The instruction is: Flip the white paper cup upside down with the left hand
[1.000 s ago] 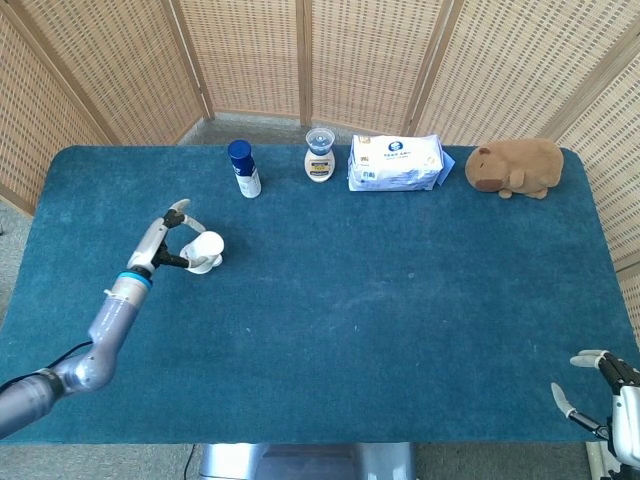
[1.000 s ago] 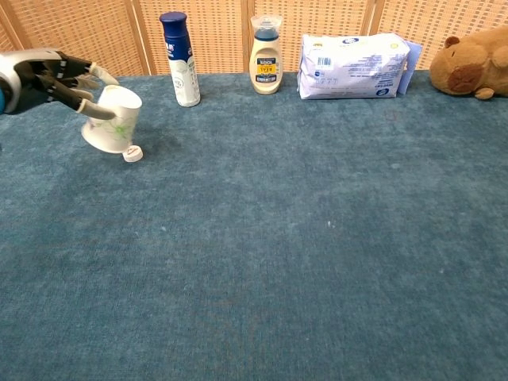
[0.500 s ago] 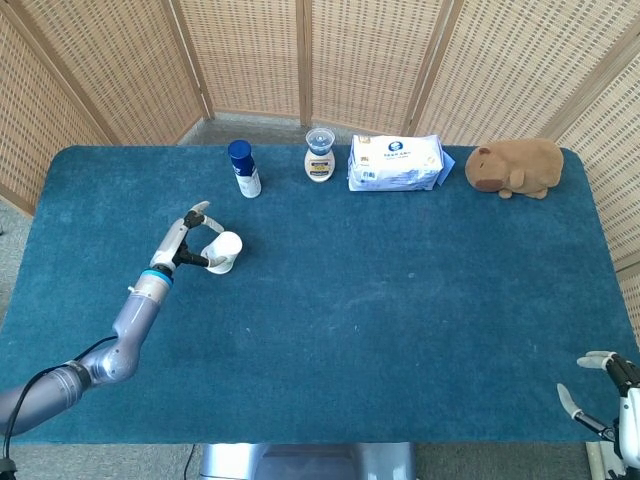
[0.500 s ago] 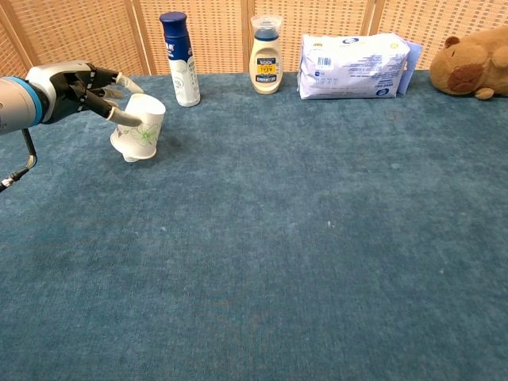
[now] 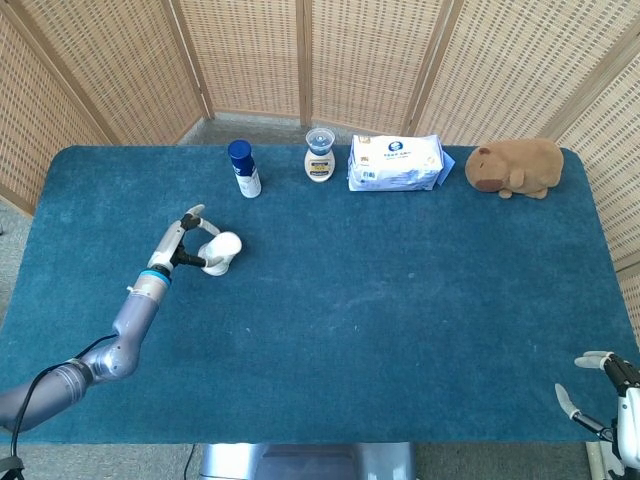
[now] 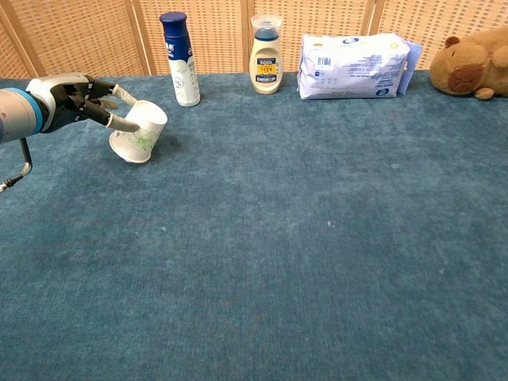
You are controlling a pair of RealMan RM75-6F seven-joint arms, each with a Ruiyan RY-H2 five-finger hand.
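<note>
At the left of the frame, the left hand [image 6: 75, 99] grips the white paper cup [image 6: 140, 131], now tipped further over than a moment ago and low over the bench [image 6: 317, 238], so the flip looks partway done.

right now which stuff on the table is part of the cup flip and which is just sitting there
Part of the job:
white paper cup, tilted, held
left hand, gripping the cup

Just lying about:
blue-capped bottle
cream bottle
wipes pack
brown plush toy
right hand, idle at the near table edge
</note>
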